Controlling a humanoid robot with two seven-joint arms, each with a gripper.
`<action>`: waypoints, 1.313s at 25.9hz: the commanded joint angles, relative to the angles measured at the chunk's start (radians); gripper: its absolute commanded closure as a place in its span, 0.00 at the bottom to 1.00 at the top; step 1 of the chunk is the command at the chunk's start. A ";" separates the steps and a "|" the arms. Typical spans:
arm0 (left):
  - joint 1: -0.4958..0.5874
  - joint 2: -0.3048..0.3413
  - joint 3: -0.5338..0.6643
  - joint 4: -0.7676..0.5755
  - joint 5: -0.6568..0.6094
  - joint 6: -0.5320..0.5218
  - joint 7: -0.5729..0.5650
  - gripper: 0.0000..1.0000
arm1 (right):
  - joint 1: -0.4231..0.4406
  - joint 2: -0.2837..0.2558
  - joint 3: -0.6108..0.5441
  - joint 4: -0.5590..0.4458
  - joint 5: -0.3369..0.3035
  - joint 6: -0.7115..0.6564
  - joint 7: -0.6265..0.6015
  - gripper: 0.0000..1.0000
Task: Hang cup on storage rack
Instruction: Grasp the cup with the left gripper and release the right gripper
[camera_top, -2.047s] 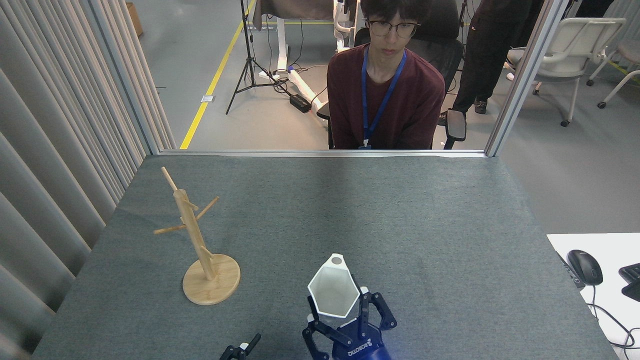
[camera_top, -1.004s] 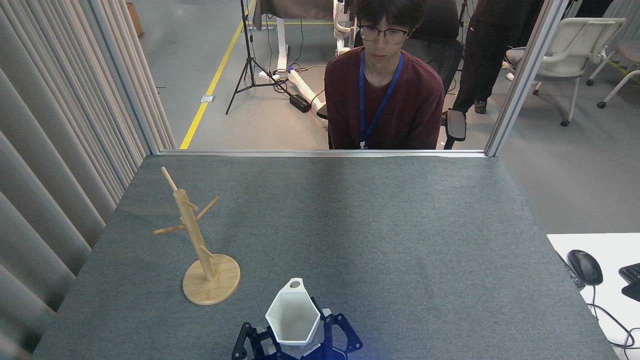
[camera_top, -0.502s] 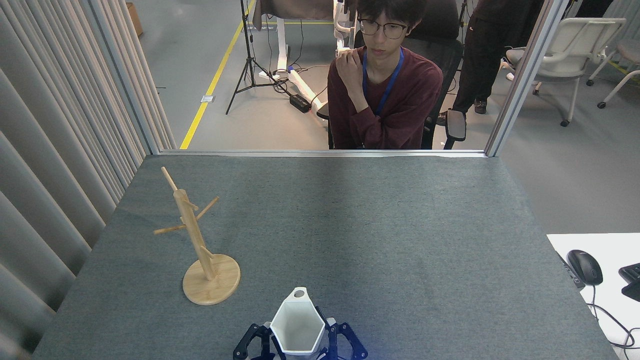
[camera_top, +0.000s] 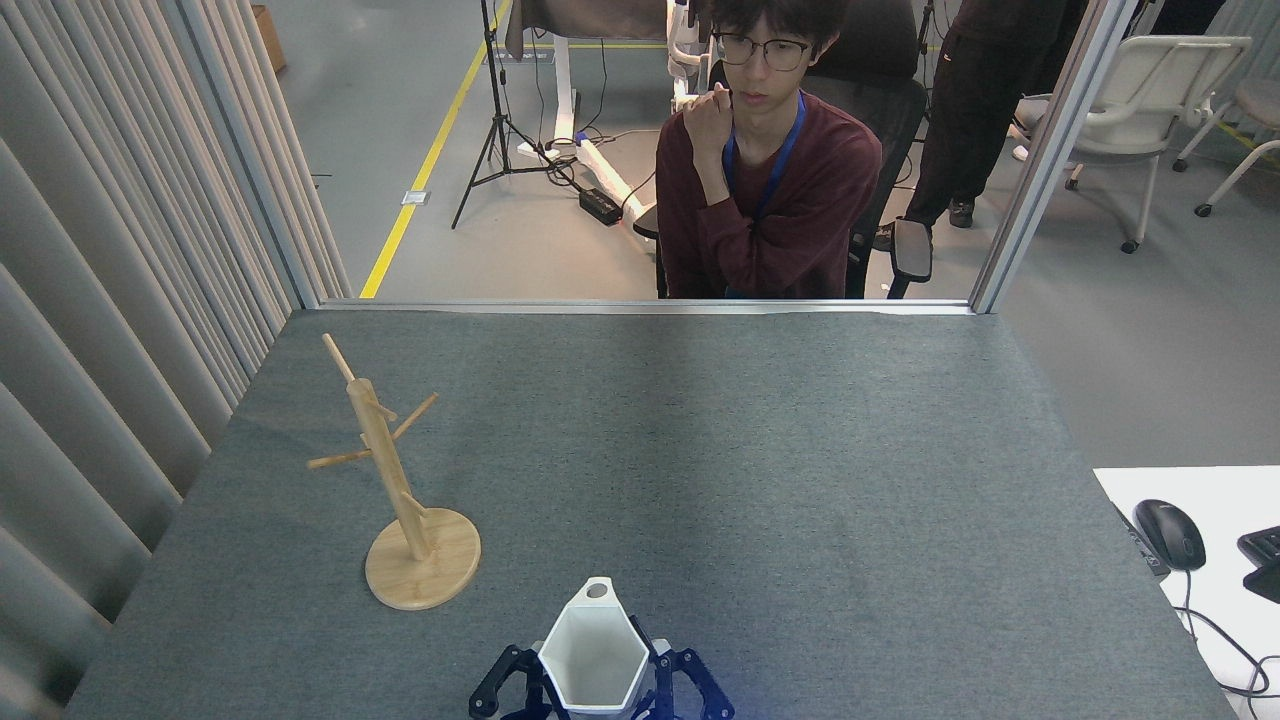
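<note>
Both tool ends sit at the worktop's near edge. Your right tool (camera_top: 655, 690) grips the cup (camera_top: 593, 655); the dark fingers on the cup's left look like your left tool (camera_top: 505, 685), but you cannot tell whether it is clenched or merely beside the cup. The cup stands upright, mouth up, long axis roughly vertical, its holed tab pointing toward the far edge. The rack (camera_top: 400, 490) stands well apart, toward the near-left corner, untouched. Watch two risks: the thin pegs could miss the small hole, and a sideways nudge could tip the light rack over.
</note>
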 joint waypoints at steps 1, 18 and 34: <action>-0.006 -0.001 0.002 0.000 0.000 0.000 0.006 0.21 | 0.002 0.000 0.002 0.001 0.000 0.000 0.001 0.50; -0.011 -0.001 0.002 0.004 -0.004 -0.008 0.013 0.62 | 0.003 -0.001 0.009 -0.108 -0.028 -0.009 -0.024 0.00; -0.008 0.003 0.161 -0.006 -0.001 0.000 0.006 0.62 | 0.095 -0.187 -0.376 -0.065 -0.380 0.000 0.068 0.00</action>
